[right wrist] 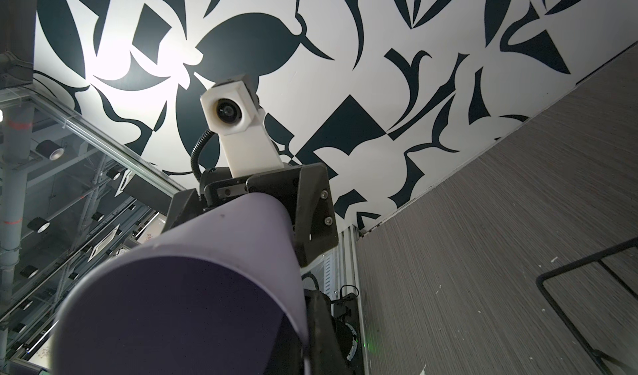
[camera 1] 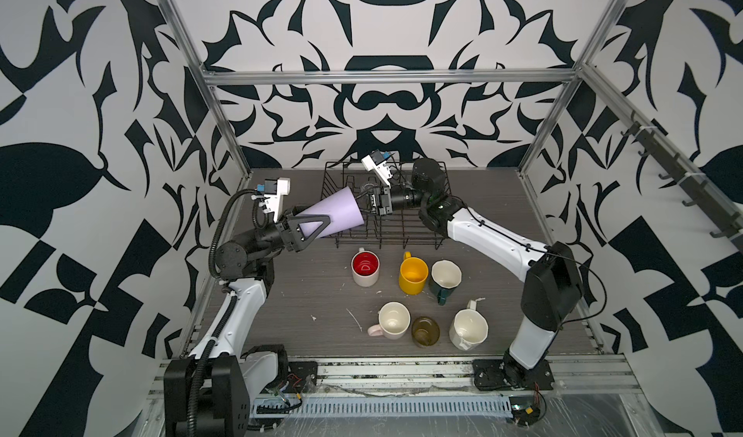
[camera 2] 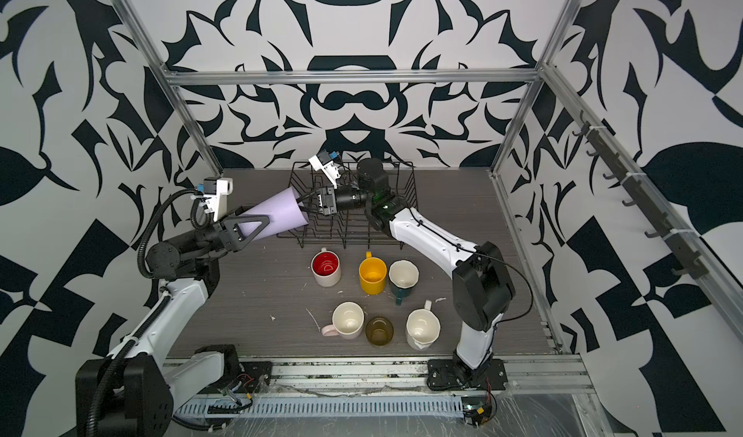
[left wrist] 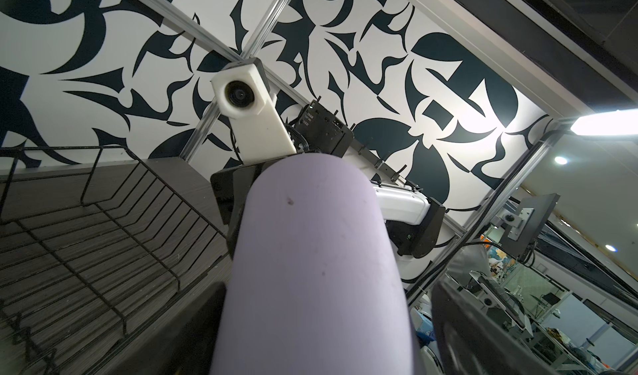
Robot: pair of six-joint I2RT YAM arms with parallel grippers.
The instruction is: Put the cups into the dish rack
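Lilac tumbler (camera 1: 335, 214): aloft on its side by the left end of the dish rack (camera 1: 406, 232). Pinched at the rim by clenched right claw (camera 1: 364, 209). Straddled at the narrow end by left claw (camera 1: 321, 220), spread wide, gap beside one finger (left wrist: 483, 328) in left wrist view. Dark interior seen only from right wrist. Only in both top views: red-lined white mug (camera 1: 365, 269), yellow mug (camera 1: 413, 276), olive glass (camera 1: 425, 331) upright on desk (camera 1: 305, 294).

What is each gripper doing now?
Left gripper: jaws wide around the lilac tapered tumbler, grip cannot be told.
Right gripper: closed on the tumbler rim.
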